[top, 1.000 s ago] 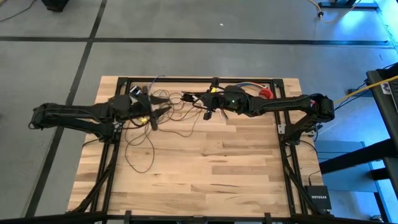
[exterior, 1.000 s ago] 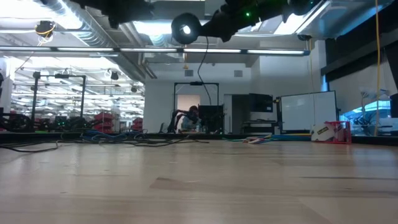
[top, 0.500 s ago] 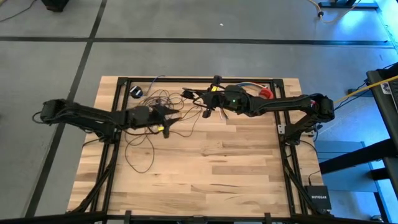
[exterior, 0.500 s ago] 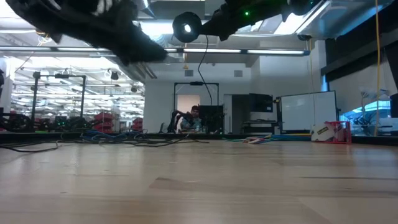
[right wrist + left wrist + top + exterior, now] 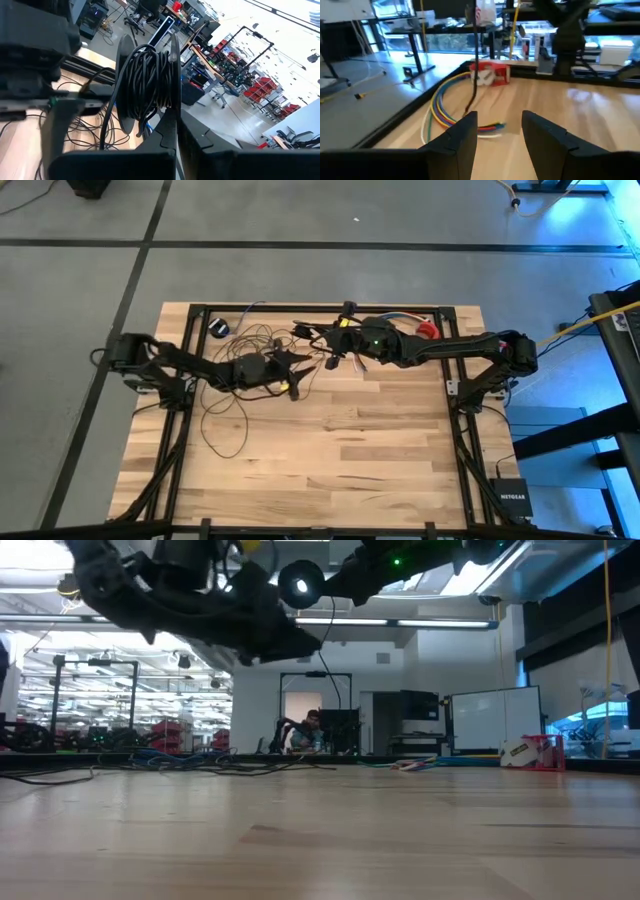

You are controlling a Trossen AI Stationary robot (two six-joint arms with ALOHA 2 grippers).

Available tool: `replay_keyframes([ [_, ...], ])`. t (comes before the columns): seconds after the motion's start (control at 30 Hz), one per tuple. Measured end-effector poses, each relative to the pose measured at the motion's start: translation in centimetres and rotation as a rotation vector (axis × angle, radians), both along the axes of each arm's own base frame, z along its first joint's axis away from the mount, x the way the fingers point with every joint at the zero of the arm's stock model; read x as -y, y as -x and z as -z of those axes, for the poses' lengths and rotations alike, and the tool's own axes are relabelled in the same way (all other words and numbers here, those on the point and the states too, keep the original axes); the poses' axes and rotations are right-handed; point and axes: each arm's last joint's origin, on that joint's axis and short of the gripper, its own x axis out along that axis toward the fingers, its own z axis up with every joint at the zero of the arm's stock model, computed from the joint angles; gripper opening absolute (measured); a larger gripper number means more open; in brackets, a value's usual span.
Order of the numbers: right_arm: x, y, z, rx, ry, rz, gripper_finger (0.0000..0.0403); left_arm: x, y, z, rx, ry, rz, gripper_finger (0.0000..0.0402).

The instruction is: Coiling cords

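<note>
A: Cords [image 5: 235, 395]: one item, thin dark wire, many loose loops. Where did it lie?

B: On the far left part of the table [image 5: 380, 450], loops sprawling toward the left edge and the middle, with a small round black puck [image 5: 221, 328] near the far left corner. Part of it was wound tight on a dark spool [image 5: 147, 90], a strand hanging off it.

A: Right gripper [image 5: 312, 333]?

B: Fingers closed together, the spool sitting just past their tips, raised near the far edge at mid-table. Whether they pinched it, I could not tell.

A: Left gripper [image 5: 292, 358]?

B: Fingers [image 5: 462, 137] parted with nothing between them, above the loops, near the right one. One strand hung just beyond its tips.

A: Surface and room?

B: Pale wood planks, butcher-block pattern, smooth, on a black frame. The near half and right side lay bare. A multicoloured wire bundle [image 5: 440, 107] curved along the far edge; a red tape dispenser [image 5: 492, 74] stood beyond it.
</note>
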Motion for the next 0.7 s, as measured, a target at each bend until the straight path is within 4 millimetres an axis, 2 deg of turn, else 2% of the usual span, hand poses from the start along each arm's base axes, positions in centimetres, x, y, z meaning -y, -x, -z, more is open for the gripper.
replay_keyframes([
  [0.27, 0.0, 0.0, 0.0, -0.004, 0.0, 0.0, 0.0005, -1.2, -1.9, 0.6, -0.038, -0.035, -0.04, 0.0137],
  [0.37, 0.0, 0.0, 0.1, -0.005, 0.0, 0.0, 0.0005, -1.6, -1.9, 0.6, -0.035, -0.039, -0.077, 0.0101],
  [0.53, 0.0, 0.0, 0.0, -0.004, 0.0, -0.001, 0.0005, -2.3, -1.7, 0.5, -0.045, -0.064, -0.104, 0.0014],
  [0.7, -0.1, 0.0, 0.0, -0.003, -0.001, -0.012, 0.0005, -3.1, -1.5, 0.8, -0.095, -0.104, -0.155, 0.0008],
])
